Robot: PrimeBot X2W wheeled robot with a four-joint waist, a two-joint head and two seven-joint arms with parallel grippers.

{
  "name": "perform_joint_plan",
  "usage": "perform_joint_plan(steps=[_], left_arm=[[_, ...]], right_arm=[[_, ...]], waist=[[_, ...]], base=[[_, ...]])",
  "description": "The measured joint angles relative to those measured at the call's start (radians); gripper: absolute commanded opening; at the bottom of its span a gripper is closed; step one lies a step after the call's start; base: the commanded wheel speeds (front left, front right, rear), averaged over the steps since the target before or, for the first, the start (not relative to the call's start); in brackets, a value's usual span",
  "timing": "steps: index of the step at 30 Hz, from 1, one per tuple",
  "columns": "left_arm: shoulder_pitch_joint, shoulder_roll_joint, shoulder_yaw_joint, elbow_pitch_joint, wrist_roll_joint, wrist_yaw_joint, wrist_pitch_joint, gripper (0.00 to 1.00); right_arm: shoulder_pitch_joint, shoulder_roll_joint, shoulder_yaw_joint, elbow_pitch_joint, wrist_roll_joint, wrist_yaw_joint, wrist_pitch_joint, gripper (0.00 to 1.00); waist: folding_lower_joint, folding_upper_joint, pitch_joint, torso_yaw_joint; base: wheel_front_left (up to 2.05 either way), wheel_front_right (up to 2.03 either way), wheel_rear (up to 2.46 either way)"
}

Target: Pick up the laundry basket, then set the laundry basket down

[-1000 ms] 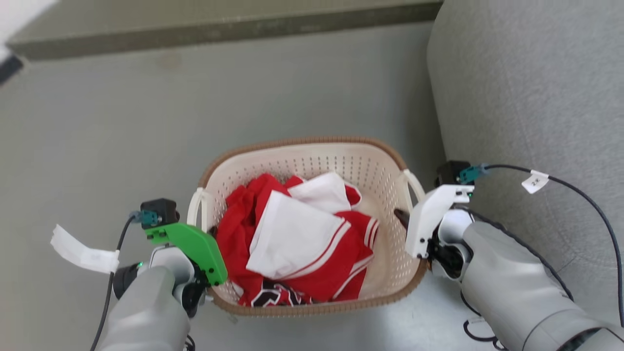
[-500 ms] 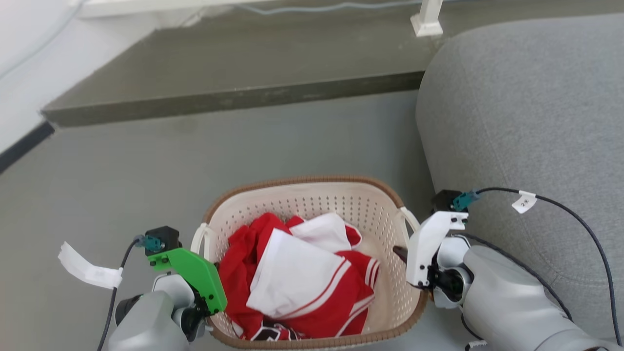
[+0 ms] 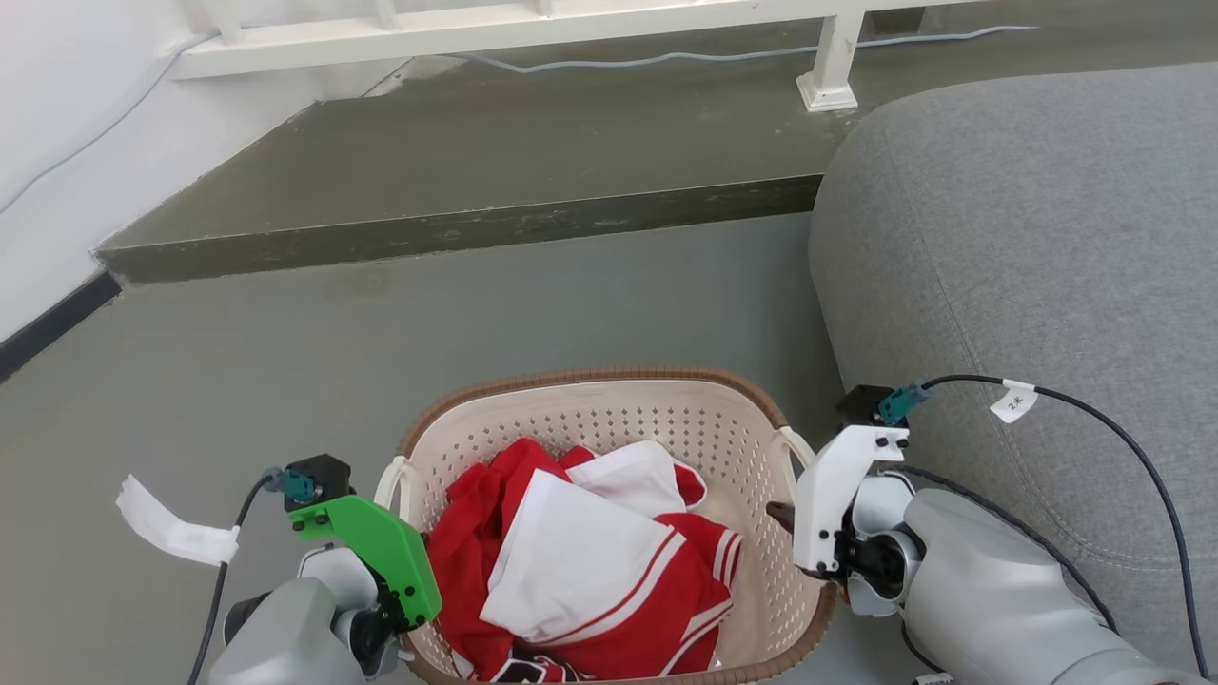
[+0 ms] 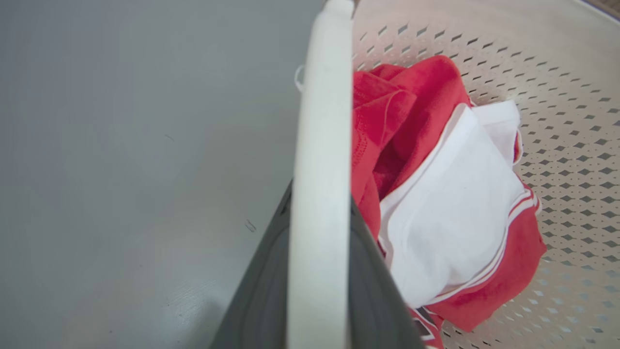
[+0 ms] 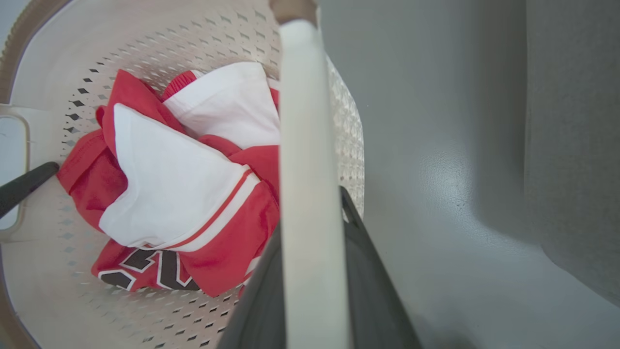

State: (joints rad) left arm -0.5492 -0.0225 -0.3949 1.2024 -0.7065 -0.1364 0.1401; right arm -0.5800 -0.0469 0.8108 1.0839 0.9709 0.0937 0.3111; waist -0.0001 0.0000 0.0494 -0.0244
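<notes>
The laundry basket [image 3: 609, 419], cream perforated plastic with a brown rim, sits low in the head view with red and white clothes [image 3: 580, 561] inside. My left gripper [image 3: 411, 623], under its green mount, is at the basket's left handle [image 3: 388, 476]. The left wrist view shows that white handle [image 4: 319, 145] running between the dark fingers, the left gripper [image 4: 320, 198] shut on it. At the right handle [image 3: 797, 447] is my right gripper [image 3: 782, 518]. In the right wrist view the right gripper [image 5: 312, 213] is shut on that handle [image 5: 305, 121].
A grey sofa [image 3: 1028, 238] stands close along the basket's right side. Beyond the grey floor [image 3: 285, 362] is a raised dark step [image 3: 457, 228], with a white railing [image 3: 533, 24] and a cable on it. A white wall with a black skirting [image 3: 48, 319] lies at the left.
The whole head picture has slid down, so the camera has moved; the step and railing have come into view. Both grippers stay shut on the handles, with the basket between them.
</notes>
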Motion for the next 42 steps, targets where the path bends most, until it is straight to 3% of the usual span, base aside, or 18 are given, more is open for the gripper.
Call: perform_joint_plan(steps=[42], left_arm=[[0.004,0.009,-0.032,-0.058,-0.03,0.026,-0.027,0.0]], right_arm=[[-0.033,-0.014,0.031,-0.012,0.024,-0.008,-0.007,0.0]], waist=[[0.0,0.0,0.061,-0.002]], base=[[0.0,0.0,0.0]])
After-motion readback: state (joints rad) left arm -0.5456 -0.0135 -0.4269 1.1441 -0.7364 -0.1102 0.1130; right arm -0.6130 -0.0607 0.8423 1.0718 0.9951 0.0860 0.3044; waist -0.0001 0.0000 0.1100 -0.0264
